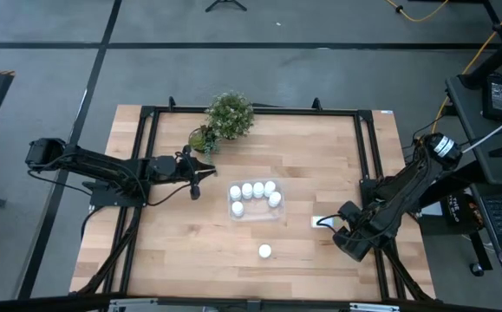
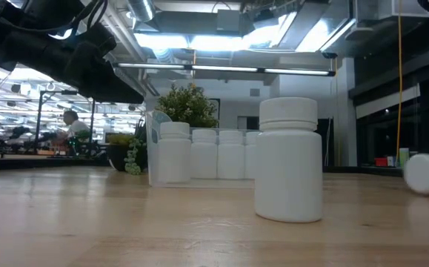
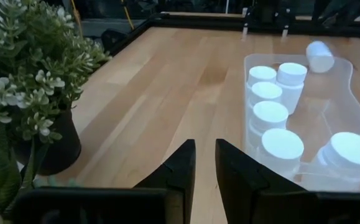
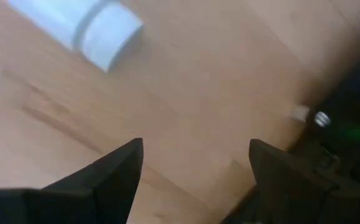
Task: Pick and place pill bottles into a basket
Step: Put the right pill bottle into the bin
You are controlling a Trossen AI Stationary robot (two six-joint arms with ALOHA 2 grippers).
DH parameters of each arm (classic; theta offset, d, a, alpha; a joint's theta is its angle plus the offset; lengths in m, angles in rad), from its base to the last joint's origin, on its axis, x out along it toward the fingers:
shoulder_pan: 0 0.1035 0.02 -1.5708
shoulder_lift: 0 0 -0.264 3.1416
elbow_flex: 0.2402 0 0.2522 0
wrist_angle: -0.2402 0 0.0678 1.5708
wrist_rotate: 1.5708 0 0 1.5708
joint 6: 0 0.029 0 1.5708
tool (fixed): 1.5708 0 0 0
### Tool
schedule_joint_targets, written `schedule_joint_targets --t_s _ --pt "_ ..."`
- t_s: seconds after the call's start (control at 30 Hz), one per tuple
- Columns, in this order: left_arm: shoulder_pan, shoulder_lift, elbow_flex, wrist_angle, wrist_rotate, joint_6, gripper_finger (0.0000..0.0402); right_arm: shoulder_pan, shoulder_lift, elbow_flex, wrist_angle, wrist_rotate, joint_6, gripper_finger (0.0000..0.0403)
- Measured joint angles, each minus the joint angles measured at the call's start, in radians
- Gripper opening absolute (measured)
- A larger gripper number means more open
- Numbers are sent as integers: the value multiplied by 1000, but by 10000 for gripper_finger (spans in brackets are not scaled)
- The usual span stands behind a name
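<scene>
Six pill bottles (image 1: 252, 191) stand in the clear basket (image 1: 254, 213) at the middle of the counter (image 1: 172, 251). Two are left outside: an upright bottle (image 1: 265, 251) alone near the counter's front edge, and a toppled bottle (image 1: 318, 222) lying on its side just beside the right claw (image 1: 344, 231).

The right claw is spread wide and empty, low over the wood near that toppled bottle. The left claw (image 1: 194, 189) hangs empty beside the basket, near the potted plant (image 1: 230, 115), its fingers (image 3: 181, 168) drawn close with only a thin gap.

The toppled bottle is the main risk. It is round and free to roll, so a finger touching it off-centre would probably nudge it away toward the counter's front or back rather than trap it. In the right wrist view it lies off to one side of the gap and skewed to it, so closing now would likely miss or clip the cap.

Dropping the next bottle into an already crowded basket could knock the standing ones over, though how much room remains is hard to judge.

The left arm, swinging carelessly, could brush the plant.
</scene>
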Motion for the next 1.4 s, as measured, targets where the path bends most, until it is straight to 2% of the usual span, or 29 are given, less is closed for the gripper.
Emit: schedule_joint_targets --t_s 0.13,0.27,0.37,0.57,1.0,1.27,1.4 --pt "0 1 0 2 0 -2 57 0 -15 3 15 61 -18 293" --pt "0 2 0 1 0 -2 57 0 -17 3 18 75 -30 293" --pt "0 2 0 2 0 -2 57 0 -17 3 39 86 -75 293" --pt "0 2 0 2 0 -2 57 -8 -17 3 88 186 -175 293" --pt "0 2 0 5 0 -2 57 -24 -17 3 92 189 -204 294" --pt "0 2 0 5 0 -2 57 -28 -17 3 99 231 -209 294" --pt "0 2 0 5 0 -2 57 -52 -17 3 98 232 -268 294"
